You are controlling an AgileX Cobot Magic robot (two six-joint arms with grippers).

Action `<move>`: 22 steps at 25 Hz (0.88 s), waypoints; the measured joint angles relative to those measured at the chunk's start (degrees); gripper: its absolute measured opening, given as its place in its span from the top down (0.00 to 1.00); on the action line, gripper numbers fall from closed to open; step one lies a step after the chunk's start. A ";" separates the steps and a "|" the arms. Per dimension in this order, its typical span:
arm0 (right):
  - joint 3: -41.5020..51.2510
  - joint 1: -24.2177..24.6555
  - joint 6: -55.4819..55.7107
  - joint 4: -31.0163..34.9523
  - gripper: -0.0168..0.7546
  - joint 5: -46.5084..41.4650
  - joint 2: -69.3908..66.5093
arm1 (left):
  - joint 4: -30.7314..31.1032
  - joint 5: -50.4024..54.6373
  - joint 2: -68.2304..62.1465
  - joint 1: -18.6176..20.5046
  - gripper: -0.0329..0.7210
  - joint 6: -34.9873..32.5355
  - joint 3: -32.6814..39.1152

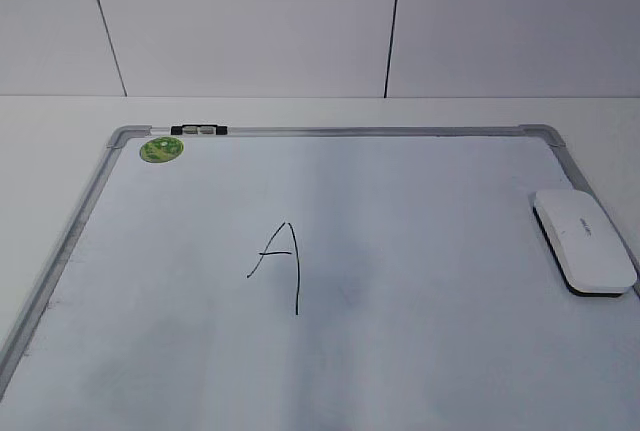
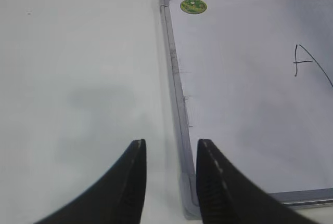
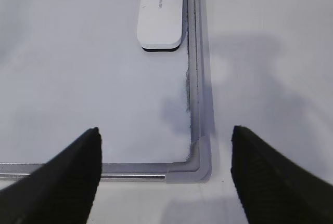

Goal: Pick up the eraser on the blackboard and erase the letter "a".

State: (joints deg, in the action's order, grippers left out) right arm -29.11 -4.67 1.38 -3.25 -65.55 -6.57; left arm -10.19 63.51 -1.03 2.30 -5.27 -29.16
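Both hands (image 2: 169,154) (image 3: 165,141) gape, holding nothing — one eraser (image 1: 584,241), one "A" (image 1: 279,264), one blackboard (image 1: 430,351).

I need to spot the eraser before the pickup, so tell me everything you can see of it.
The eraser is a white, rounded-oblong block that looks like smooth plastic, with faint grey lettering on top and a thin black base. It lies flat, base down, on the blackboard, close beside the right frame and running roughly along it. Nothing else touches it; neither end effector is near it.
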 joint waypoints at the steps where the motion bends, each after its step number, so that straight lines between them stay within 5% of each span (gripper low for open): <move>1: 0.00 0.25 0.00 0.00 0.21 0.00 0.00 | 0.00 0.00 0.00 0.26 0.63 0.00 0.00; 22: 0.00 4.74 -0.10 0.00 0.21 0.11 7.41 | 0.00 0.00 0.43 1.10 0.63 0.00 0.00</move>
State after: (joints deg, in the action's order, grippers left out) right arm -29.11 0.07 1.28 -3.25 -65.43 0.84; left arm -10.19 63.51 -0.61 3.40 -5.27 -29.16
